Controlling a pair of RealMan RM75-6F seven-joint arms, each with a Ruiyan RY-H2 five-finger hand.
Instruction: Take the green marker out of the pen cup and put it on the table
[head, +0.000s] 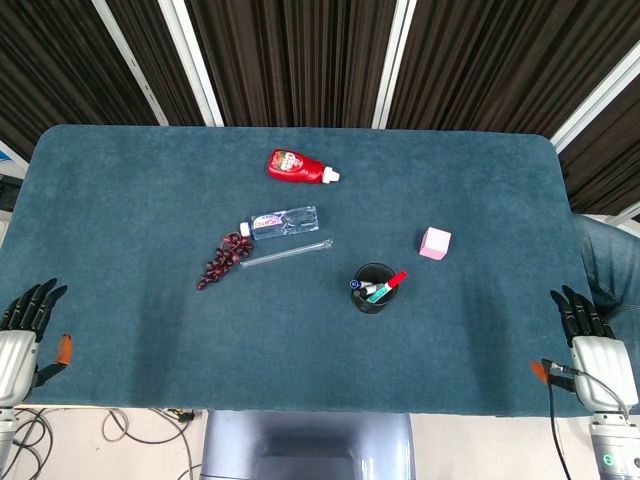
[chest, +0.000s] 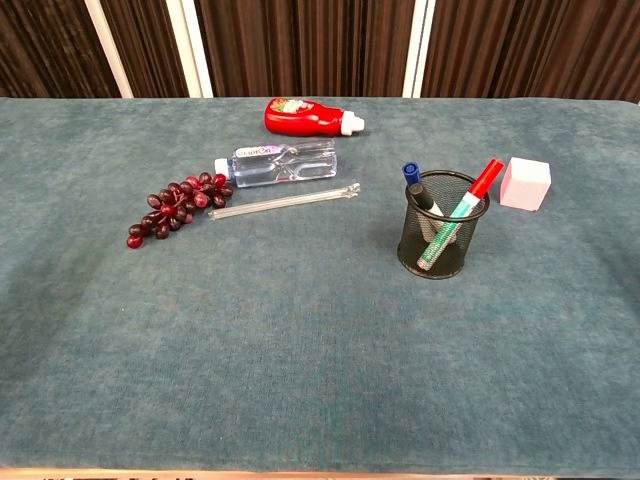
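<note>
A black mesh pen cup (head: 372, 288) (chest: 441, 226) stands right of the table's middle. In it leans the green marker (head: 382, 289) (chest: 450, 222) with a red cap, beside a blue-capped pen and a black one. My left hand (head: 22, 335) rests at the table's near left corner, fingers spread, holding nothing. Over at the near right corner my right hand (head: 590, 345) lies the same way, far from the cup. Neither hand shows in the chest view.
On the blue-green table (head: 120, 220) lie a red bottle (head: 298, 166), a clear water bottle (head: 282, 222), a bunch of dark grapes (head: 224, 258), a clear rod (head: 288, 252) and a pink cube (head: 435, 243). Dark curtains hang behind.
</note>
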